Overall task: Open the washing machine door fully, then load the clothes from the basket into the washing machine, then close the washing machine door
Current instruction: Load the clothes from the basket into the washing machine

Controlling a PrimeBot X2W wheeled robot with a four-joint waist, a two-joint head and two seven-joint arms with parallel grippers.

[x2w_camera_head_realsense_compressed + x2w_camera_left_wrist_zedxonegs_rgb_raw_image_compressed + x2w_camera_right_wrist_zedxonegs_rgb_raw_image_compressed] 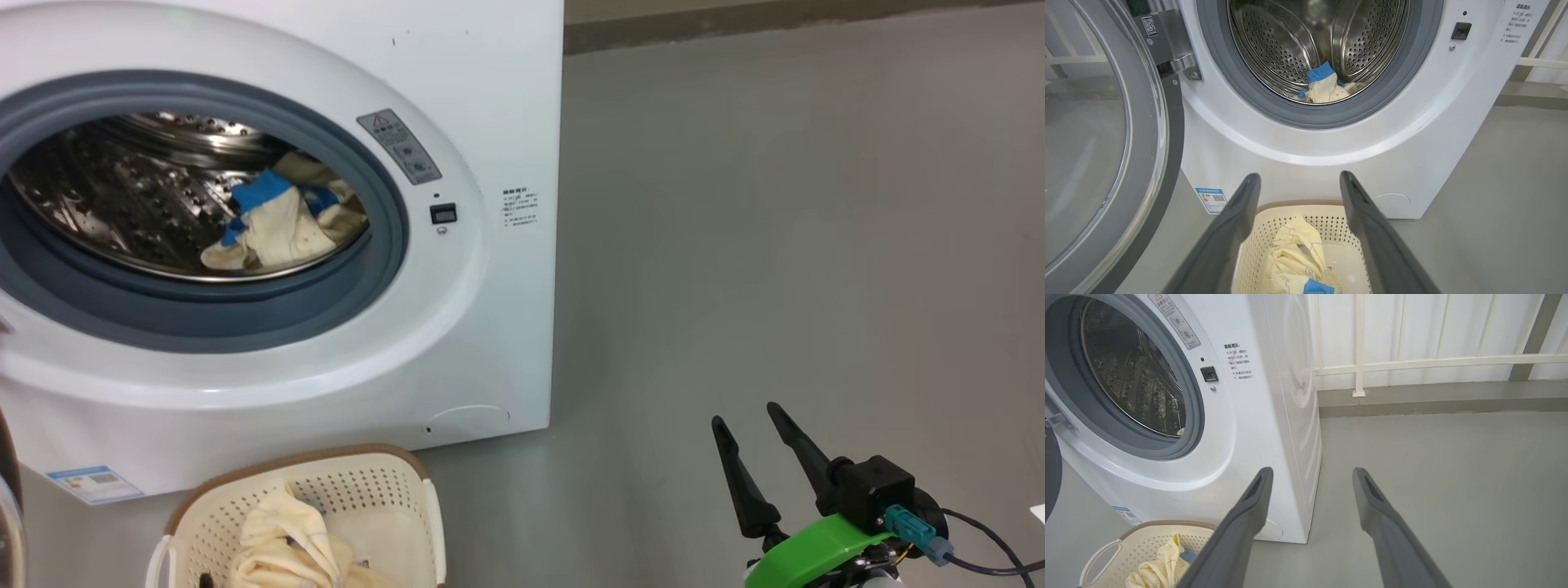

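Observation:
The white washing machine (490,98) stands with its door (1106,163) swung wide to the left. One cream-yellow garment with blue trim (277,224) lies in the steel drum (1323,87). The other garment (1294,257) sits in the cream basket (392,482) on the floor before the machine. My left gripper (1300,181) hangs open above the basket, nothing between its fingers. My right gripper (744,418) stands open over the floor to the machine's right, holding nothing. The right wrist view shows the basket (1131,547) at the lower left of the right gripper (1312,473).
Grey floor (775,204) spreads to the right of the machine. A white railing and wall (1412,359) run behind it, with a low kerb at the base. The open door takes up the room left of the basket.

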